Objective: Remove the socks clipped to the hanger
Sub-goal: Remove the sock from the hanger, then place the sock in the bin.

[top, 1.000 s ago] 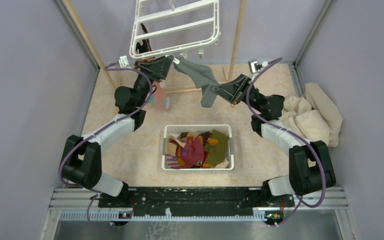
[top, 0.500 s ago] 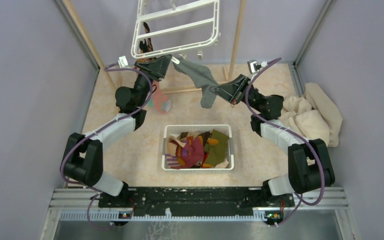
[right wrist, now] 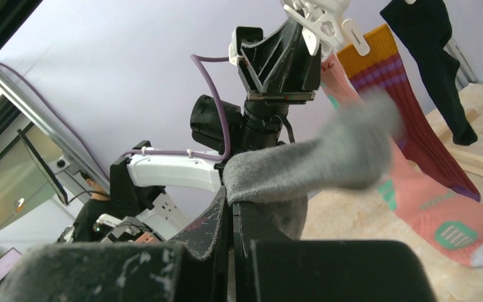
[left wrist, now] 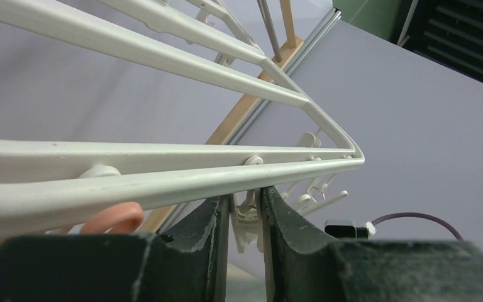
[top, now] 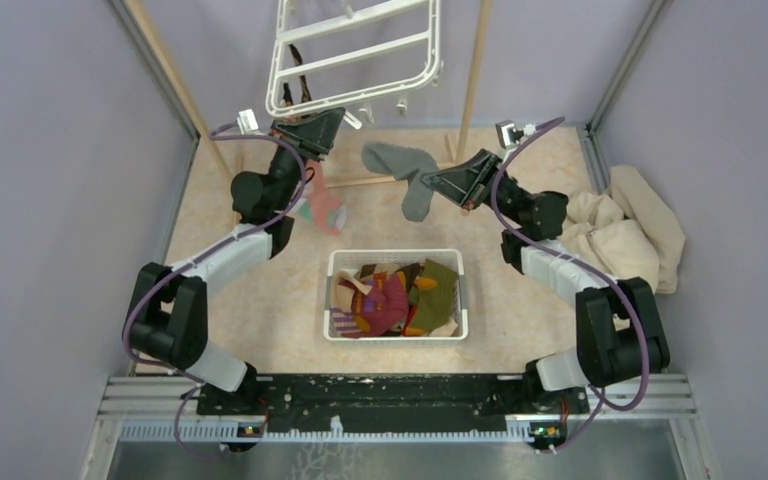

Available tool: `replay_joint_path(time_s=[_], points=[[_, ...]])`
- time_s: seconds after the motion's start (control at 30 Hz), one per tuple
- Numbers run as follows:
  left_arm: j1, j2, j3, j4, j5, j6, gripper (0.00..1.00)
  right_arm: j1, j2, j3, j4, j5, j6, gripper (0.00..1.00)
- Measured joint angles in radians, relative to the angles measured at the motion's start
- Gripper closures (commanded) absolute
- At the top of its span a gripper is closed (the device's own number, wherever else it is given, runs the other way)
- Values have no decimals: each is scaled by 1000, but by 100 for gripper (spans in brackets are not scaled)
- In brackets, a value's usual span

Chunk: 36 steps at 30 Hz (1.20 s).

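Wooden poles (top: pixel 474 80) flanking white hanger (top: pixel 360 54)

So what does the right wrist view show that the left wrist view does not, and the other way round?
Only the right wrist view shows the right gripper pinching the soft grey sock. It also shows the pink sock with mint patches, the maroon-striped sock with an orange cuff and the black sock. Only the left wrist view shows the long bars of the white plastic hanger, seen from below. Both show the left gripper at a small white clip, and the lilac wall.
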Motion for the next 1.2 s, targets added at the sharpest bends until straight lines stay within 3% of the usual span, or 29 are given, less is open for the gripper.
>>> replay_joint_path(time_s=[0.17, 0.47, 0.67, 0.8, 0.93, 1.03, 1.2], points=[[0, 1, 15, -3, 16, 2, 95, 0, 2, -12, 10, 0, 7, 100], [0, -3, 25, -34, 37, 11, 96, 1, 2, -27, 23, -4, 18, 100], [0, -34, 62, -202, 53, 57, 89, 43, -30, -65, -60, -24, -21, 100], [0, -53, 157, -425, 59, 133, 67, 139, -116, -62, -323, -28, -194, 100], [-1, -80, 231, -636, 53, 215, 61, 254, -197, -10, -711, 15, -456, 100], [-2, -99, 254, -747, 49, 263, 60, 291, -227, 4, -871, 43, -561, 100], [-2, -116, 273, -875, 14, 321, 47, 319, -245, 4, -1072, 90, -668, 100]])
